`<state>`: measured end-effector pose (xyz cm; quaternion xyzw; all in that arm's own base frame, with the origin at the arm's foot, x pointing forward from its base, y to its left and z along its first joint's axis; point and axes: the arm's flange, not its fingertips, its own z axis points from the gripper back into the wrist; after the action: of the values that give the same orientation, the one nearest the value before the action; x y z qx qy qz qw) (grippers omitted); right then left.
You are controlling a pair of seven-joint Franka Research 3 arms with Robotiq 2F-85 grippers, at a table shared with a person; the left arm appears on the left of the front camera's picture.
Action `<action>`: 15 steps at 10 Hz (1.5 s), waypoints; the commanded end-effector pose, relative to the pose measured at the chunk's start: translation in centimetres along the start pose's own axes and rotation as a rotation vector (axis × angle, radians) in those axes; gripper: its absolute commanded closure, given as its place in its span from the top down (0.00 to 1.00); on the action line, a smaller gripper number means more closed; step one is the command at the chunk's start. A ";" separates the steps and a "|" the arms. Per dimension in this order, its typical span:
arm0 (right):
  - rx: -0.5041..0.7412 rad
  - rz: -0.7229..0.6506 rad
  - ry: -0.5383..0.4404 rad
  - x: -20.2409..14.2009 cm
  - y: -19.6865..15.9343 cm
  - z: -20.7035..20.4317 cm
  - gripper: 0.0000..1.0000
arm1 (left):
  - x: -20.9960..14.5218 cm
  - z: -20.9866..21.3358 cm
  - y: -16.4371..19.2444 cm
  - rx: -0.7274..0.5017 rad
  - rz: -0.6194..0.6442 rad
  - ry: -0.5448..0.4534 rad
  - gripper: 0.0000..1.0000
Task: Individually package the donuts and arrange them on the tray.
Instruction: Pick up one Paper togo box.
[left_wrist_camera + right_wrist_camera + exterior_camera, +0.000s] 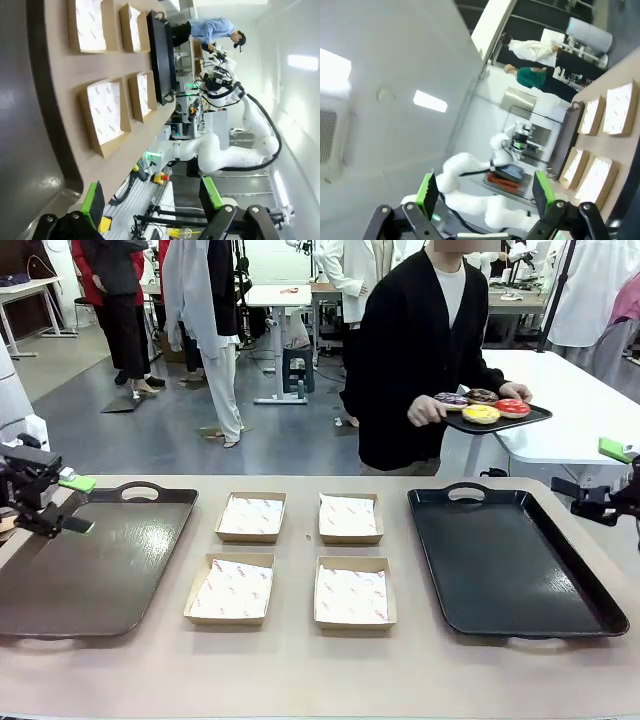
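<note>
Counting four donuts (482,405) in the front view: red, yellow, dark chocolate and one with sprinkles. All sitting on a small serving tray (530,418) carried in a person's hand (425,410), beyond the boxes (251,517) and off to their right, not over the table (300,670).

Counting four boxes too, paper-lined, laid two by two mid-table. Two big trays: a brown tray (60,580) left of the boxes, a black tray (500,560) right of them.

Two grippers, both gaping wide with nothing between the pads. Left gripper (78,505) hanging over the brown tray's left edge; right gripper (595,472) out past the black tray, well apart from the boxes.

Over to the left wrist view: open gripper (152,195) at the bottom, the boxes sideways, and beyond them the white right arm (225,150).

Right wrist view: open gripper (485,189), ceiling lights (430,101), the boxes squeezed against the right edge, with the left arm (470,185) beyond them.
</note>
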<state>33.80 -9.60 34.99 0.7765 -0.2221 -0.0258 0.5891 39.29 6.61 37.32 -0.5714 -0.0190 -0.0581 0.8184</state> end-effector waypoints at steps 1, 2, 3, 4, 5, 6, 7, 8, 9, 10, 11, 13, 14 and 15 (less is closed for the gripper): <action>-0.116 -0.073 -0.001 0.3 0.8 -0.3 1.00 | 0.1 2.9 1.4 -0.050 -0.039 -0.049 1.00; -0.160 -0.083 0.028 0.0 1.2 -0.1 1.00 | -0.8 3.7 1.9 -0.080 -0.042 -0.076 1.00; -0.212 -0.088 0.042 0.1 1.6 -0.5 1.00 | -1.6 4.6 2.1 -0.082 -0.040 -0.094 1.00; -0.292 -0.099 0.068 0.2 1.5 -1.6 1.00 | -2.2 5.8 1.9 -0.076 -0.038 -0.113 1.00; -0.360 -0.093 0.080 0.6 1.8 -2.0 1.00 | -2.2 6.0 2.3 -0.073 -0.043 -0.119 1.00; -0.392 -0.096 0.106 0.7 2.1 -2.4 1.00 | -2.1 6.0 2.4 -0.075 -0.044 -0.120 1.00; -0.418 -0.110 0.154 0.4 2.4 -2.8 1.00 | -2.4 6.0 2.2 -0.078 -0.038 -0.124 1.00; -0.434 -0.108 0.219 0.3 2.2 -3.2 1.00 | -2.3 6.3 1.9 -0.075 -0.044 -0.111 1.00; -0.455 -0.103 0.266 0.3 2.5 -3.3 1.00 | -2.3 6.6 2.1 -0.075 -0.051 -0.109 1.00; -0.465 -0.102 0.293 0.2 2.6 -3.5 1.00 | -2.5 6.8 1.9 -0.074 -0.058 -0.104 1.00; -0.469 -0.099 0.322 0.1 2.7 -3.7 1.00 | -2.6 7.2 1.9 -0.067 -0.058 -0.102 1.00; -0.491 -0.100 0.359 0.1 3.0 -3.8 1.00 | -2.8 7.5 1.7 -0.041 -0.065 -0.102 1.00; -0.505 -0.105 0.376 0.0 2.9 -3.8 1.00 | -2.8 7.6 1.9 -0.025 -0.076 -0.093 1.00; -0.524 -0.106 0.380 0.0 3.1 -3.9 1.00 | -2.3 7.1 1.9 -0.060 -0.033 -0.116 1.00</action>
<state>34.03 -6.77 38.32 0.6107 -0.0687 0.0331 0.7882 37.38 14.31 37.79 -0.5936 -0.0738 -0.0422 0.8003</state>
